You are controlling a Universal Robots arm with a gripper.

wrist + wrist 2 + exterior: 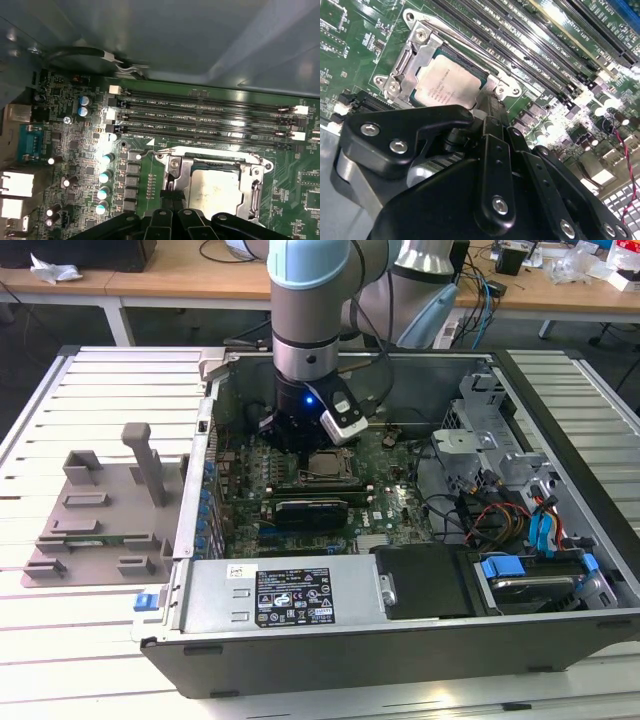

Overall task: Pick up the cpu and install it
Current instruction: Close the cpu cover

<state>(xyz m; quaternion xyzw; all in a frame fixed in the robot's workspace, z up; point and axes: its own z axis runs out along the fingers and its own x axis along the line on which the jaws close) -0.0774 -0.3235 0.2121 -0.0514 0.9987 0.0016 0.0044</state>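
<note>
The cpu (451,82), a pale silvery square chip, lies flat inside the metal-framed socket (415,50) of the green motherboard (385,505). It also shows in the first wrist view as the cpu (215,187) within the socket frame (175,170), and from the exterior view as the cpu (325,464). My gripper (487,102) hangs just above the socket's edge beside the chip, its black fingers pressed together and holding nothing. In the first wrist view the gripper (172,196) sits over the socket's frame, apart from the chip's top.
The motherboard lies in an open computer case (330,660). Memory slots (210,117) run alongside the socket. A drive cage (480,410) and loose cables (500,515) crowd the exterior view's right. A grey fixture plate (100,510) sits outside at the exterior view's left.
</note>
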